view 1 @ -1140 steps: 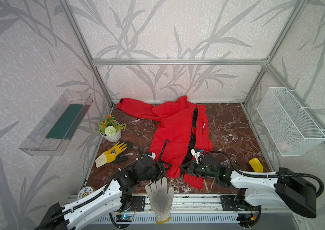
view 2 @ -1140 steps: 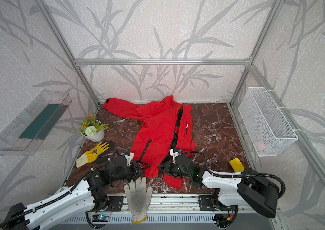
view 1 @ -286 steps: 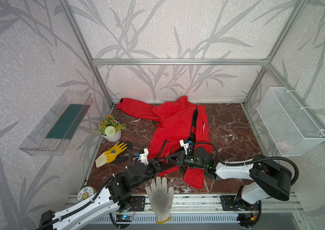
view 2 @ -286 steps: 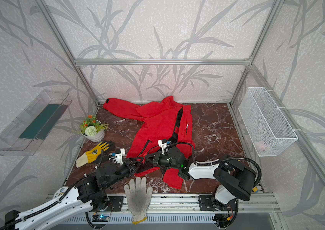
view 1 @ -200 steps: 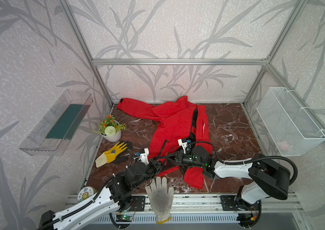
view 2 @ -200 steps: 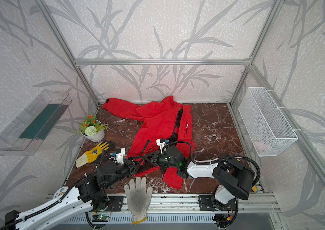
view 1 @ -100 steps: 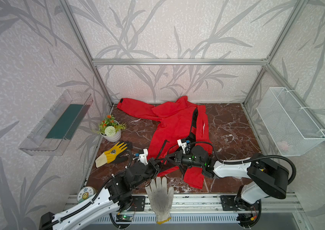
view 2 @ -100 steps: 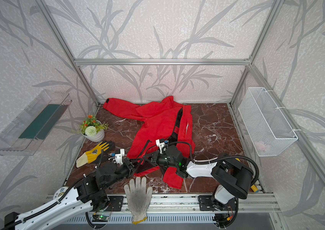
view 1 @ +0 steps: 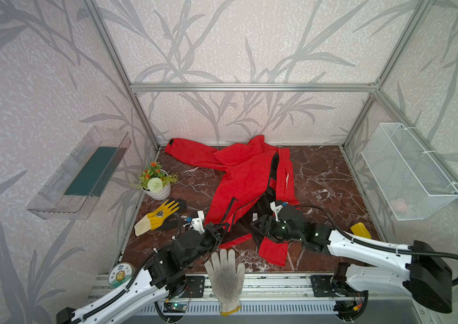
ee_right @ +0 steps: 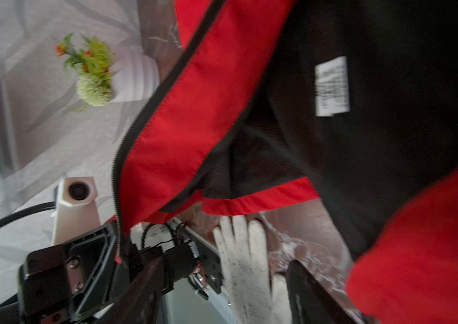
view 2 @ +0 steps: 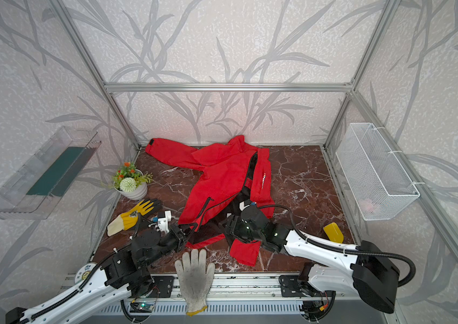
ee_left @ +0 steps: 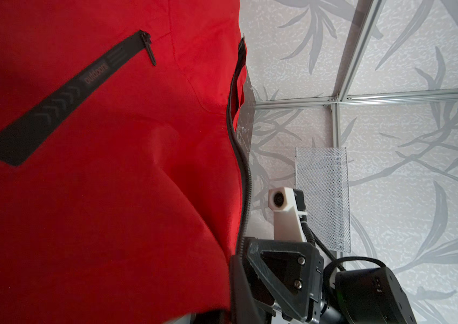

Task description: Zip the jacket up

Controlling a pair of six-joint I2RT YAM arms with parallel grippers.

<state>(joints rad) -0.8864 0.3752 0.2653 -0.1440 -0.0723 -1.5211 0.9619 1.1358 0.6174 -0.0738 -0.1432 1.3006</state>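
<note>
Left hand [view 1: 220, 230] is being clenched on the zipper-edged bottom corner of the red jacket [view 1: 246, 179], which is being borne by the marble table [view 1: 320, 174] from rear left to front centre, front unzipped, black lining exposed. Right hand [view 1: 256, 228] is being held released beside the lining, jaws spread.

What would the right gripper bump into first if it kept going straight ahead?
Probably the jacket: its red flap with black lining hangs just ahead of the right gripper. Behind that waits the left gripper, pinching the flap's edge; depth is hard to judge.
</note>
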